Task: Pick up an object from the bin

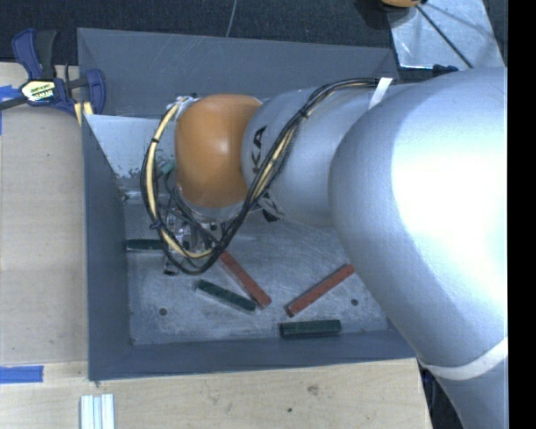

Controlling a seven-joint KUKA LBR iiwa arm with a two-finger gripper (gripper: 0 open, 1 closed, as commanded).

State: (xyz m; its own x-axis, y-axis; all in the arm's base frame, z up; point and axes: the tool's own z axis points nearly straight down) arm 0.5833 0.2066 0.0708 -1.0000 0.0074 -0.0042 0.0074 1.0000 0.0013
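My gripper (186,239) hangs over the left half of the grey bin (107,275), tucked under my orange wrist cover (213,150), and I cannot tell whether it is spread or closed. Nearest it lie a short green stick (143,246) by the left wall and a red-brown stick (244,278) slanting toward the front edge. A long green stick (225,295) lies beside that one.

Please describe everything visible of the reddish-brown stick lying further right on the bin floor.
The thin, straight reddish-brown stick looks matte, maybe wood or plastic. It lies flat on the floor of the grey metal bin, slanting upward to the right. Its lower end is near a dark green bar but seems apart from it.
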